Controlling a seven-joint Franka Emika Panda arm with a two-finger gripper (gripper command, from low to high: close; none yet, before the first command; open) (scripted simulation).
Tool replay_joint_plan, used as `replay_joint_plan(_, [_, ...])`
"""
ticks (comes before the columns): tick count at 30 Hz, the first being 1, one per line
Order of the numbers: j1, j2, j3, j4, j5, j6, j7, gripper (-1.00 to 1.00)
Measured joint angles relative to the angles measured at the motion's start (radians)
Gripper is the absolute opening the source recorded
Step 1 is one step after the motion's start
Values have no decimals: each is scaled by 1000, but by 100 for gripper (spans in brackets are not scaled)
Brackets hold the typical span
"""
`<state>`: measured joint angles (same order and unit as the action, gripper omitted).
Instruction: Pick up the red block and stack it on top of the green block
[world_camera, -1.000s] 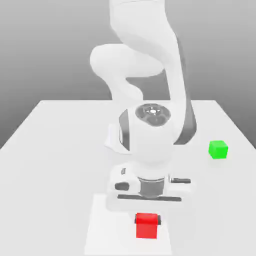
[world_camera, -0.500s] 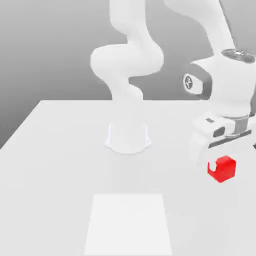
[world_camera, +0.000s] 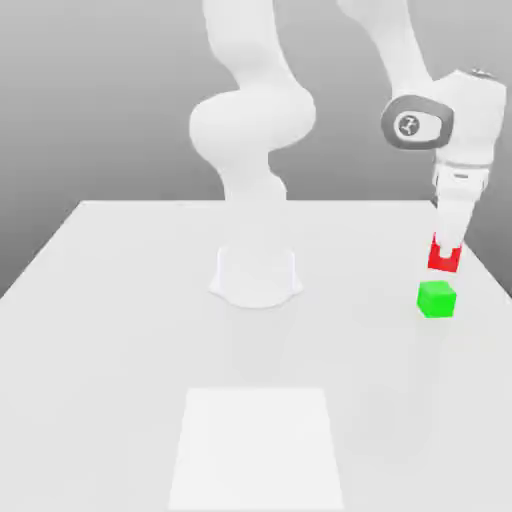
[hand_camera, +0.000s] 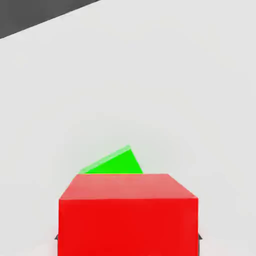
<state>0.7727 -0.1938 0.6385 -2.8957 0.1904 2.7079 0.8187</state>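
Red block clamped in gripper, right of frame, seemingly above green block; lower slowly, square edges before release.

The arm rose from its base, bent over and reached down toward the exterior view's right. Its end effector pointed straight down, clamped on the red block, above the green block.

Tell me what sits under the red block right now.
The green block sits on the table below the red block, apart from it. In the hand view, red covers most of green.
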Motion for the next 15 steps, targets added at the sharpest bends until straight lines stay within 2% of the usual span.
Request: replay_joint_plan(15, [-141,176,47,3,-332,116,228,-100])
